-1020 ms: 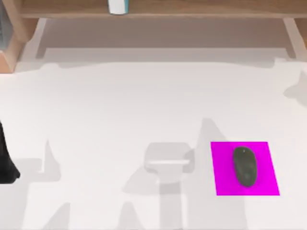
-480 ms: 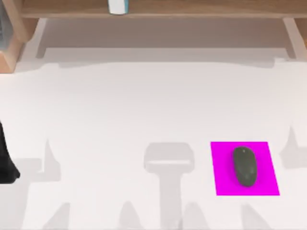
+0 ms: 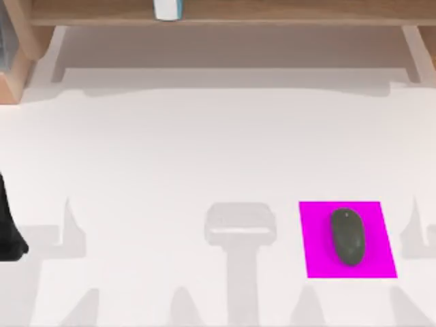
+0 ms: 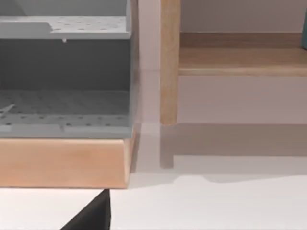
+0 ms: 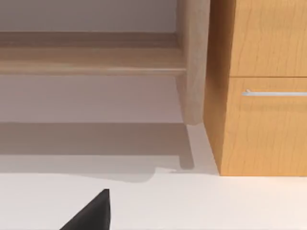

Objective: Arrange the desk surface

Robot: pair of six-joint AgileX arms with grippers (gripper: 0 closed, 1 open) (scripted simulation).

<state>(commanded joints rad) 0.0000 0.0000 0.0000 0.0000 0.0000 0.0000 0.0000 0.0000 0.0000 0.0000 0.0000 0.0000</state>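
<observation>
**Resting at the edges of a white tabletop**

Looking down, I see the desk surface, a broad, flat, matte white tabletop, spreading out from the magenta pad on every side. That pad is a thin, flat rectangle, and a dark, smooth, oval mouse lies on its middle.

Far behind the pad runs a tan wooden shelf with a grained face, carrying a small white and teal item well to the pad's left. My left wrist view shows a grey perforated tray unit sitting on a light wood base. My right wrist view shows a wooden drawer cabinet with a slim metal handle.

My left arm is a dark shape far left of the pad, at the tabletop's edge. I cannot tell how my fingers stand on either side.
</observation>
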